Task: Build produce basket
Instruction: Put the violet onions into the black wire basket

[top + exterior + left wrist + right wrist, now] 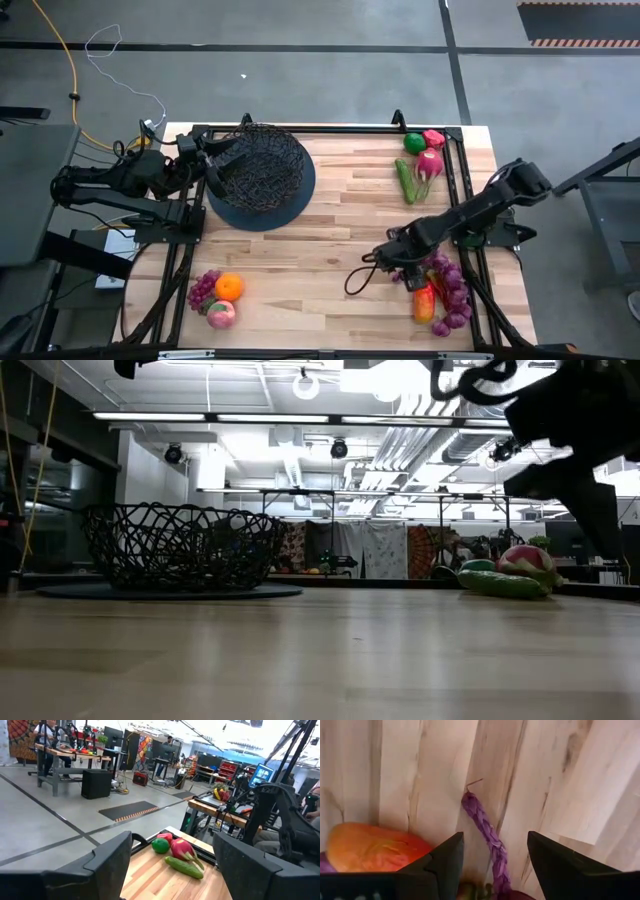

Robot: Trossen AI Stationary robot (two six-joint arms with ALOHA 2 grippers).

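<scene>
Your right gripper (492, 857) has its jaws parted with nothing between them, pointing down at the table (340, 215) over the purple stem (485, 832) of a string of red onions; the stem lies on the wood in the gap between the two fingers, and neither finger touches it. Your left gripper (170, 865) is likewise released, its fingers spread and empty, held at the far-left corner of the table just beside the basket (258, 170).

You can see the basket sitting on its dark round base at the far left of the table, with no produce visible inside it in the overhead or low view.

The produce lies in three groups. Near your right gripper, at the near-right corner, the red-orange mango (425, 303) rests touching the string of red onions, which trails along the table's right edge. At the far-right corner you have the green pepper (414, 143), the red pepper (434, 138), the pink radish (429, 164) and the cucumber (405, 182) close together. At the near-left corner a bunch of grapes (203, 289), the orange (229, 287) and the peach (222, 314) sit clustered, well apart from either arm.
</scene>
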